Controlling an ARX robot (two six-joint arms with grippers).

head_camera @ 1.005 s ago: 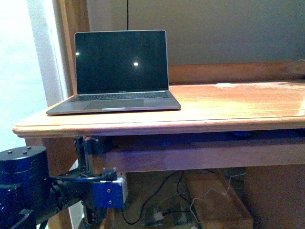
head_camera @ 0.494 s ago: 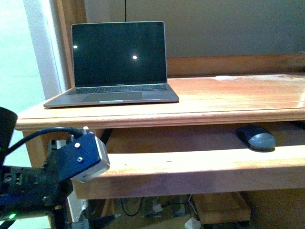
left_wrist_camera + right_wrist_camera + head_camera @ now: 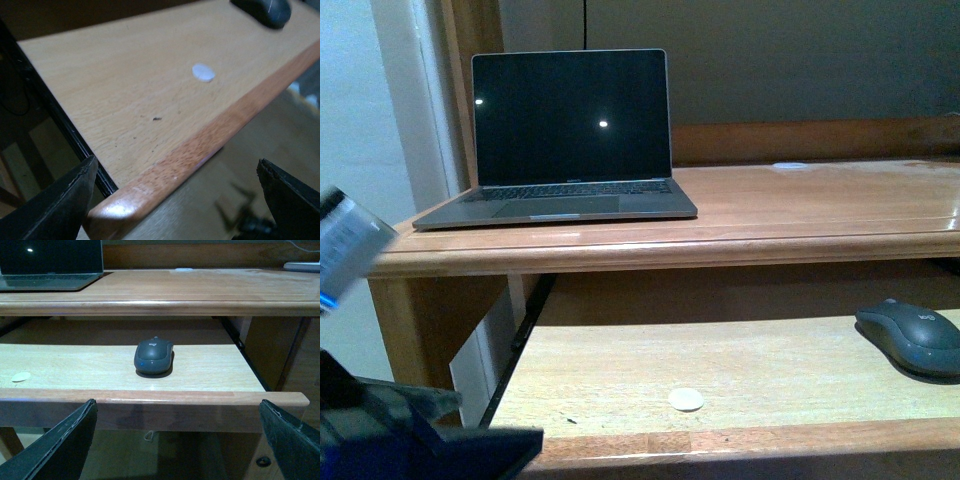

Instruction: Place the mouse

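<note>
wooden pull-out shelf point(image 3: 740, 360), mouse point(image 3: 910, 338) on it, laptop point(image 3: 570, 140) above

We see a wooden desk point(image 3: 820, 210) against a grey wall point(image 3: 820, 60), tray point(image 3: 720, 350) pulled out; left of it, perhaps a window point(image 3: 360, 120).

"Where's the mouse point(image 3: 910, 338)?"

"On the pull-out shelf point(image 3: 720, 360) under the tabletop point(image 3: 800, 200), far out towards three o'clock, set back from the front edge."

"What's it like?"

"Small, dark grey, a smooth rounded oval with a faint logo. It's lying flat, right way up."
</note>
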